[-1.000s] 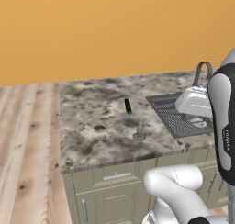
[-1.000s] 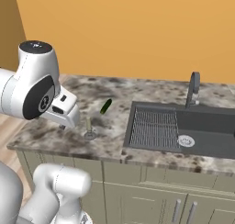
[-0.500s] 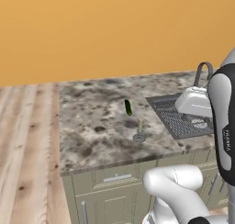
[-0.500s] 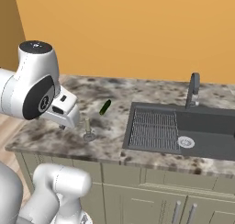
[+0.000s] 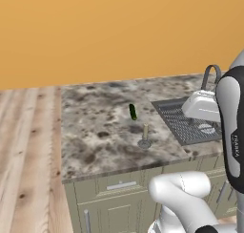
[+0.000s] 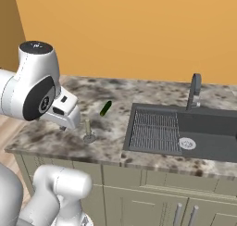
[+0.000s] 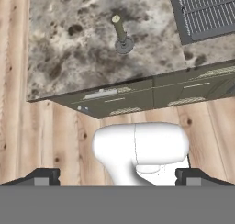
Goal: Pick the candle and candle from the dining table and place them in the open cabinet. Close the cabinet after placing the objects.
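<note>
A greyish candle (image 5: 145, 134) on a silver-grey holder stands upright on the dining table (image 5: 95, 132), close to its front edge and left of the sink. It also shows as the candle (image 6: 87, 129) on the stone top (image 6: 115, 144) in the right base view. In the hand view the candle (image 7: 120, 32) is near the top, on the table (image 7: 69, 62). My gripper (image 7: 117, 177) hangs high above the floor in front of the table, apart from the candle. It is open wide with nothing between its fingertips (image 7: 42, 176). The cabinet is out of view.
A small dark green oblong thing (image 5: 132, 111) lies on the stone behind the candle. A dark sink (image 6: 185, 130) with a ribbed grid and a curved grey faucet (image 6: 195, 88) takes up the table's right side. Olive-grey drawer fronts (image 7: 124, 97) face a wooden floor (image 5: 28, 155).
</note>
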Motion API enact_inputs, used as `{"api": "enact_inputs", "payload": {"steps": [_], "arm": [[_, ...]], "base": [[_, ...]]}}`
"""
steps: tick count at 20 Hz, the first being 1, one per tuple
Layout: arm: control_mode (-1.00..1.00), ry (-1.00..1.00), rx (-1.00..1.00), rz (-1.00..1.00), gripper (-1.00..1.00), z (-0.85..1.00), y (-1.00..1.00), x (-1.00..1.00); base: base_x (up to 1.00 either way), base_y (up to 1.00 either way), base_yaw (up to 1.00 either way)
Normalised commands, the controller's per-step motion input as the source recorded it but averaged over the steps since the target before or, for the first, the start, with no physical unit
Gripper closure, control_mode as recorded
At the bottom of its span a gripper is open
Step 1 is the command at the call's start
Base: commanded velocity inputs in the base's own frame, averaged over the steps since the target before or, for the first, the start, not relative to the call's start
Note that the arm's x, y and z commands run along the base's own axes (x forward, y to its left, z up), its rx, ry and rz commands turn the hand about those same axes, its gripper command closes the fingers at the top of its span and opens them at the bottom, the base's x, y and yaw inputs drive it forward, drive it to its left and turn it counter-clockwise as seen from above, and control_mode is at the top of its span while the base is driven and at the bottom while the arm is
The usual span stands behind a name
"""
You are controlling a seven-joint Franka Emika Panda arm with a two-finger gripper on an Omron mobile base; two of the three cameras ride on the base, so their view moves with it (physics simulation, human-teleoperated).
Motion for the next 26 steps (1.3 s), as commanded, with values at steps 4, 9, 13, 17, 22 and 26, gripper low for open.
{"api": "enact_inputs", "payload": {"steps": [4, 9, 13, 17, 22, 26], "arm": [[1.0, 0.0, 0.0, 0.0, -1.0, 0.0, 0.0, 0.0], [1.0, 0.0, 0.0, 0.0, -1.0, 0.0, 0.0, 0.0], [-1.0, 0.0, 0.0, 0.0, -1.0, -0.25, -0.08, 0.24], [-1.0, -0.07, 0.0, 0.06, -1.0, -0.38, -0.03, 0.34], [-1.0, -0.18, -0.03, 0.07, -1.0, -0.29, 0.0, 0.17], [-1.0, -0.23, -0.07, 0.0, -1.0, -0.01, 0.06, 0.0]], "base": [[0.19, -0.14, 0.0], [0.21, -0.15, 0.0], [0.06, -0.03, 0.0], [0.0, 0.0, 0.0], [0.0, 0.0, 0.0], [0.0, 0.0, 0.0]]}}
